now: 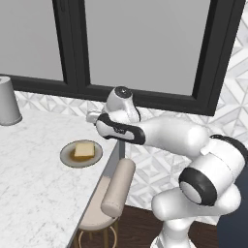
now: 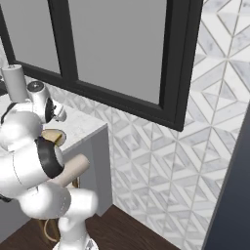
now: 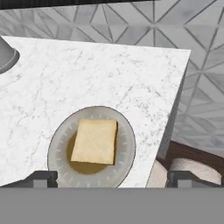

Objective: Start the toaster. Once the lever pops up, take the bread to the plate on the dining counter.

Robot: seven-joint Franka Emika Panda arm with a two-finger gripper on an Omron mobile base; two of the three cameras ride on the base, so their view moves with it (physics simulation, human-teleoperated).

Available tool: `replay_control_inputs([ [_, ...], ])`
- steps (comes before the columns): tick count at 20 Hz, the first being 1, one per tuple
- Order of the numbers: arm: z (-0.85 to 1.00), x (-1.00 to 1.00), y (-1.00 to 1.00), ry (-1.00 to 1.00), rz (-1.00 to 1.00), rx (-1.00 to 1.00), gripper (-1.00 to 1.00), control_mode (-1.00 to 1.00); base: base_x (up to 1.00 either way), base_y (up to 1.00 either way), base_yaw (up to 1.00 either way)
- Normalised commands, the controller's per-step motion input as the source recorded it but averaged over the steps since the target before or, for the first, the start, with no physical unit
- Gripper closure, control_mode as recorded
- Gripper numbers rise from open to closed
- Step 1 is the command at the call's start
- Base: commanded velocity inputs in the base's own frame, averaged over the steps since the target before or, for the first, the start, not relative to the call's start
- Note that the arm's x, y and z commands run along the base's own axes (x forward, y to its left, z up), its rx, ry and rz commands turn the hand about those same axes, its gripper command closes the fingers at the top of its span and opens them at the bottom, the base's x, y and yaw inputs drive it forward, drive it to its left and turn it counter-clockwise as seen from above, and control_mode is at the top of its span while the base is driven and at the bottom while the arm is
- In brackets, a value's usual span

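Landmark = plate.

Surface [image 1: 34, 169]: white marble slab, thin edge, runs under the plate; its outer corner sits near the plate's right side in the hand view. Rigid and flat, nothing to worry about there.

Grey cylinder [image 1: 7, 101] stands on the same surface, well apart from the plate, toward the far left corner. Stool [image 1: 114, 191] with a padded roll back sits just off the surface edge, below and right of the plate.

Arm reaches over the edge; claw [image 3: 111, 181] hangs above the plate, fingers spread wide, pinching nothing.

Plate [image 3: 92, 146]: small, round, grey rim, brownish centre, flat on the surface. Likely light and slides easily if nudged.

Bread [image 3: 95, 141]: one square slice lying flat on the plate centre, slightly rotated, inside the rim. Judgement: light, thin, fairly stiff if toasted but crumbly and brittle at corners. If it needs regrasping, pinch across two opposite edges with low force; lying flat it gives little to grab, so tipping an edge up first looks necessary. Task reads as essentially done.
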Motion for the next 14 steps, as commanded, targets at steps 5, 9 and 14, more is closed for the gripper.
replay_control_inputs([
  [5,0.37,-1.00,-0.87,-0.09,0.00,0.02,-1.00,-1.00,0.00,0.00,0.00],
  [9,0.31,-1.00,-0.90,-0.07,0.00,0.00,-1.00,-1.00,0.00,0.00,0.00],
  [14,0.05,-1.00,-0.82,-0.10,0.00,0.00,-1.00,-1.00,0.00,0.00,0.00],
])
